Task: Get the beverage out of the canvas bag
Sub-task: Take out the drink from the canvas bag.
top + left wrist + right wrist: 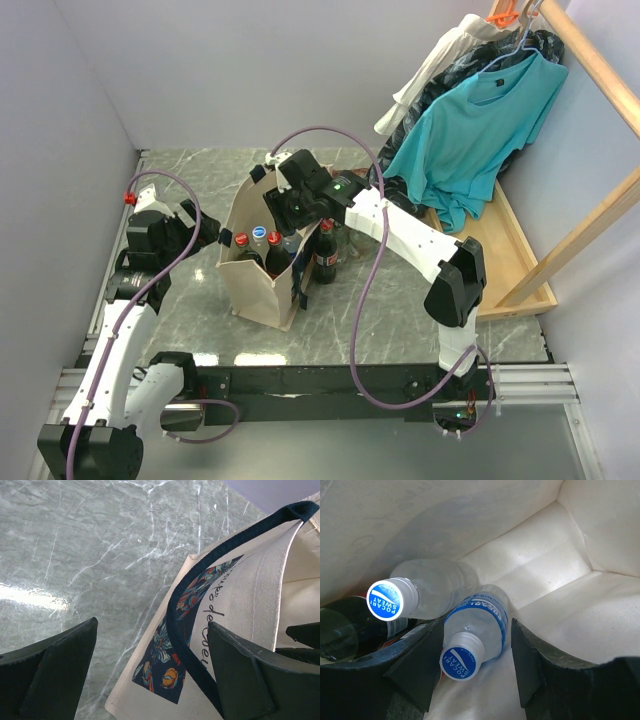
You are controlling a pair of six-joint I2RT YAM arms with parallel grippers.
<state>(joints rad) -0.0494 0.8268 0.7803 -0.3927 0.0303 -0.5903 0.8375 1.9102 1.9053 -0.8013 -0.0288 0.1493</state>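
Observation:
The beige canvas bag (pixel 255 290) stands open in the middle of the table, with several capped bottles upright inside. My right gripper (pixel 287 212) reaches down into it from the far side. In the right wrist view the gripper (pixel 477 647) is open, with a clear blue-labelled Pocari Sweat bottle (pixel 480 625) between its fingers, ungripped. A second such bottle (pixel 420 592) and a dark cola bottle (pixel 340 632) lean at the left. My left gripper (pixel 205 232) is open beside the bag's left side. In its wrist view the gripper (pixel 152 675) straddles the floral print (pixel 172 655) and navy strap (pixel 240 537).
A cola bottle (pixel 326 255) stands on the table just right of the bag. A wooden clothes rack with a teal shirt (pixel 480 130) and its wooden base tray (pixel 515 260) fills the back right. White walls close the table on the left and at the back.

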